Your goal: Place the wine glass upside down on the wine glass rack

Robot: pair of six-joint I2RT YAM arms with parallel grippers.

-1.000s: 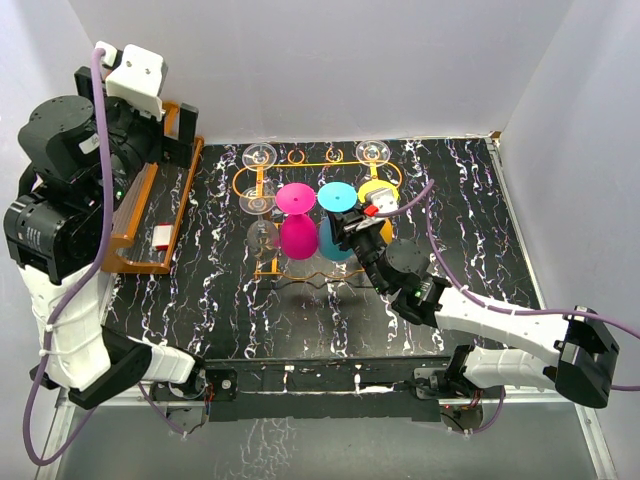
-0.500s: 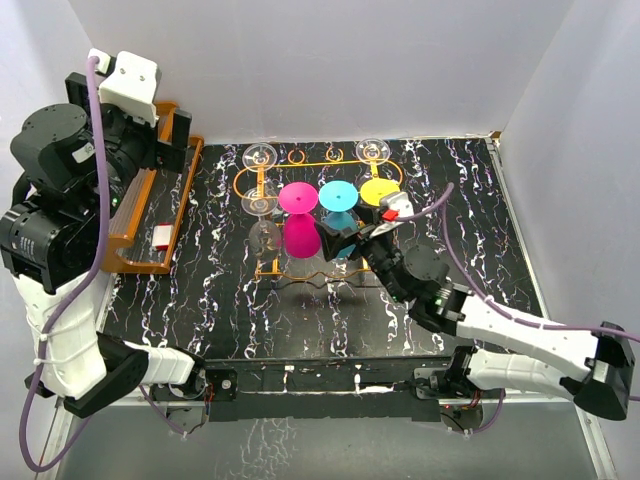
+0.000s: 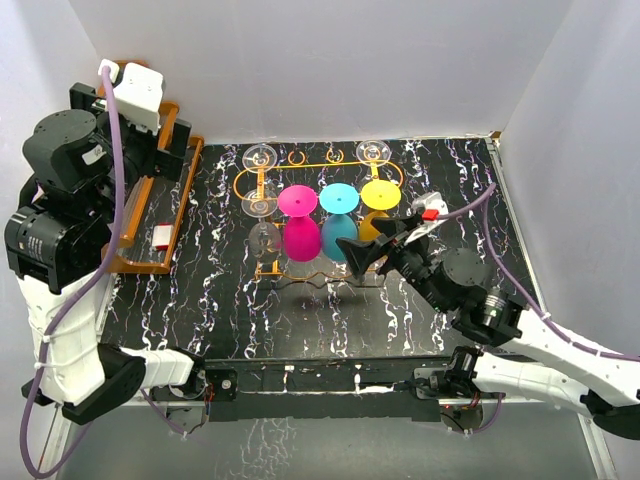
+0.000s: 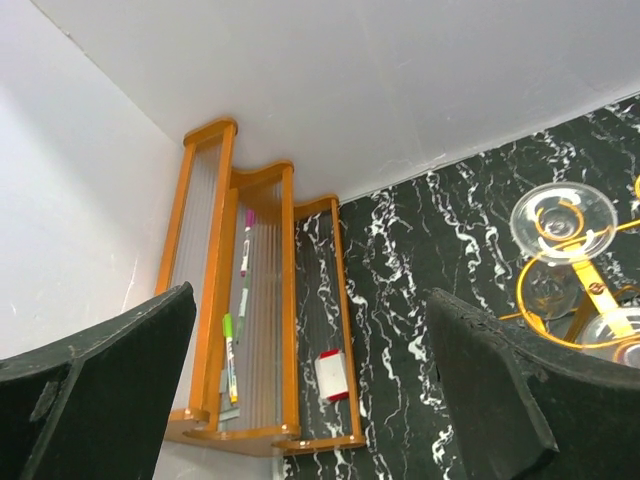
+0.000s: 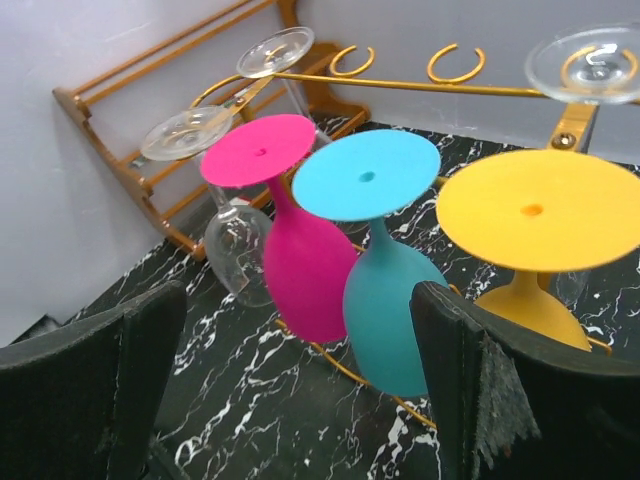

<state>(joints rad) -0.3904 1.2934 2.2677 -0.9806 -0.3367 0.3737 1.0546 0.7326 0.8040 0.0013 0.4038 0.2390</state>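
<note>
White walls [image 3: 330, 70] close in the black marbled table [image 3: 200, 290] at 9, 12 and 3 o'clock. The shelf [image 3: 135, 215] is set along its 9 o'clock edge and the rack [image 3: 312, 164] toward 12 o'clock, with bare table between the rack and the 3 o'clock wall. The yellow glass [image 3: 381, 194] is set upside down at the rack's 3 o'clock end, beside the cyan glass [image 3: 338, 198] and pink glass [image 3: 298, 200]. The right fingers [image 5: 100, 390] are spread wide and empty near its 6 o'clock, apart from it. The left fingers [image 4: 100, 380], also wide and empty, are held above the shelf.

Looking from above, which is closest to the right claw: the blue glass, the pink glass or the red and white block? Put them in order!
1. Blue glass, just in front of the right gripper.
2. Pink glass, next one to the left.
3. Red and white block, far left on the wooden shelf.
</note>
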